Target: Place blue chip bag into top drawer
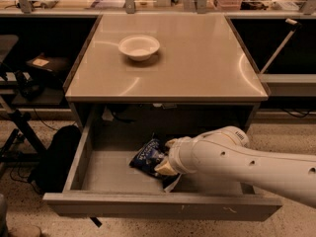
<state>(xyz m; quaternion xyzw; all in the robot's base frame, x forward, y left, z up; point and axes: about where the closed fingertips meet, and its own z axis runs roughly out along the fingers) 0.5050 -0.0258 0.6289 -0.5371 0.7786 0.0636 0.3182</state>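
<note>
The top drawer [69, 174] is pulled fully open below the table. The blue chip bag [147, 154], dark blue crinkled foil with white lettering, lies on the drawer's flat bottom near its middle. My gripper [166, 158] is at the end of the white arm [247, 164], which reaches in from the right. It is down inside the drawer, right against the bag's right end, and the wrist hides that end of the bag.
A white bowl [139, 47] stands on the tan table top [197, 58] above the drawer. A black bag [57, 154] lies on the floor left of the drawer. Dark shelving and cables stand to the left, and a shelf [289, 80] to the right.
</note>
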